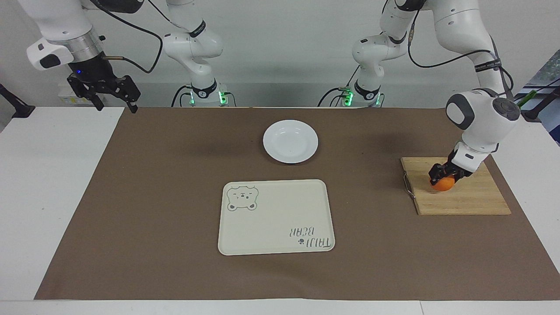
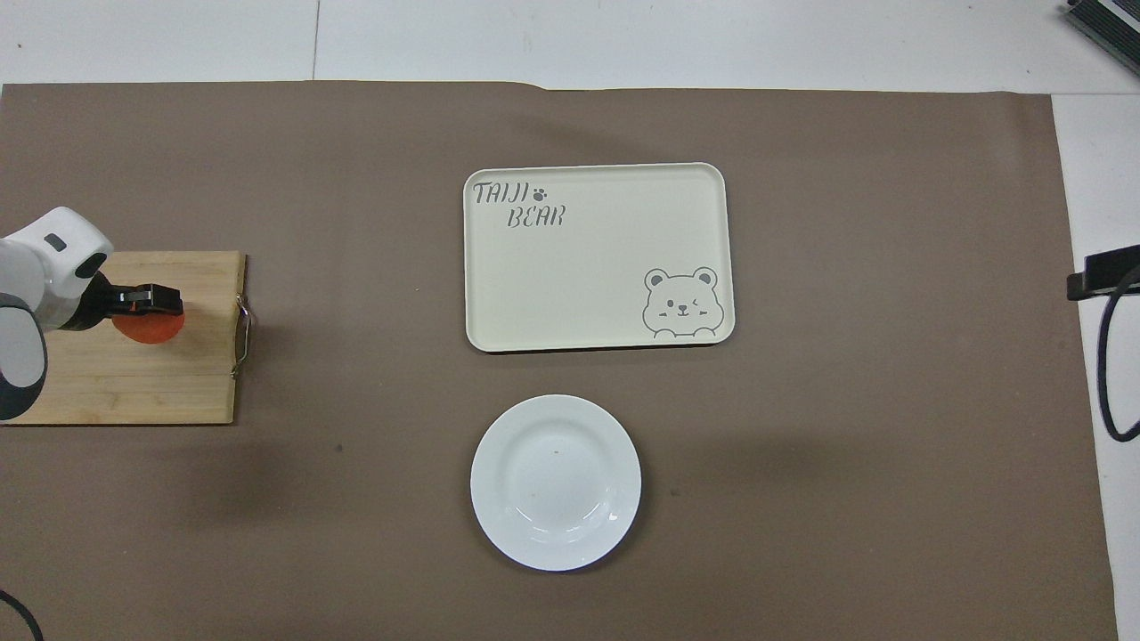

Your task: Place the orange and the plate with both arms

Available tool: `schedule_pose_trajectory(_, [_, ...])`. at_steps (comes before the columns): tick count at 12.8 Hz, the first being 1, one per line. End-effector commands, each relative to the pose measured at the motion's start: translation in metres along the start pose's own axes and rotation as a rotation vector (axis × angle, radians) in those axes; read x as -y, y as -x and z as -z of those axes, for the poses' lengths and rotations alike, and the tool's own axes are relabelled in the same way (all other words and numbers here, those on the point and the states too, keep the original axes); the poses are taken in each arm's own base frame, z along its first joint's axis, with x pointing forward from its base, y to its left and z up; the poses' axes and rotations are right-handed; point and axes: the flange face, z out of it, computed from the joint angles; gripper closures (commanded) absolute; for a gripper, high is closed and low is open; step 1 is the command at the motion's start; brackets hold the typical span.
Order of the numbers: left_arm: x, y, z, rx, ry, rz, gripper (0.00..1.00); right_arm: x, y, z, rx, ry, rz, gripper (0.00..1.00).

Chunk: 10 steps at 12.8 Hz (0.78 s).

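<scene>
Bright orange [image 1: 442, 184] sits on the wooden board [image 1: 463, 199]; empty white plate [image 1: 290, 141] lies nearer the robots.

Left tool [image 1: 442, 176] lowered at the left arm's end of the worktop, fingers clamped, right tool [image 1: 114, 99] raised, fingers spread, arm waiting

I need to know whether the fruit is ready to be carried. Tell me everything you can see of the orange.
The orange is a small, round, bright-orange fruit with a smooth-looking skin. It sits over the wooden cutting board at the left arm's end of the table. The left gripper comes down on it from above, shut on it, covering its top. Whether it has left the board cannot be told.
</scene>
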Motion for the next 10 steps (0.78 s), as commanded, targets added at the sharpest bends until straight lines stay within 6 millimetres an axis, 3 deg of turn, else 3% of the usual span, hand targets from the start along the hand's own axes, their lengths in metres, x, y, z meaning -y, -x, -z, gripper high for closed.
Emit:
schedule_pose_trajectory(1, [-0.022,-0.004,0.018,-0.032,-0.01,0.008,0.76,0.001,0.004,0.002,0.009,-0.023,-0.017,0.0])
schedule_pose_trajectory(4, [-0.055,-0.003,0.025,-0.019,-0.003,0.022,0.74,0.001,0.004,0.002,0.007,-0.023,-0.015,0.0])
schedule_pose_trajectory(6, [-0.095,0.005,0.037,0.021,0.001,-0.007,0.74,0.001,0.004,0.002,0.007,-0.023,-0.017,0.0])
schedule_pose_trajectory(10, [-0.233,0.04,0.048,0.085,0.001,-0.035,0.74,0.001,0.004,0.002,0.007,-0.023,-0.017,0.0])
